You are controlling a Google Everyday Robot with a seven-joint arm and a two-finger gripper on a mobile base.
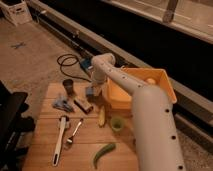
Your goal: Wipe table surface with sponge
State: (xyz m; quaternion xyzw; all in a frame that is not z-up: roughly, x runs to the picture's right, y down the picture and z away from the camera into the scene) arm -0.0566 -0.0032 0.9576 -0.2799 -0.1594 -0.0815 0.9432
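The table surface (45,125) is a light-brown plank top filling the lower left. My white arm reaches up from the bottom right and bends down to the gripper (92,90), near the table's back edge, just left of the yellow tub (162,82). A small blue block, the sponge (89,92), shows right at the gripper's tip, low over the wood. The arm hides the contact between them.
A dark cup (68,86), a pale rag (62,103), a brown bar (83,105), a banana (101,116), a green cup (117,123), a fork (74,133), a white-handled tool (60,140) and a green pod (103,153) lie on the table. A blue device with a black cable (84,63) lies on the floor behind.
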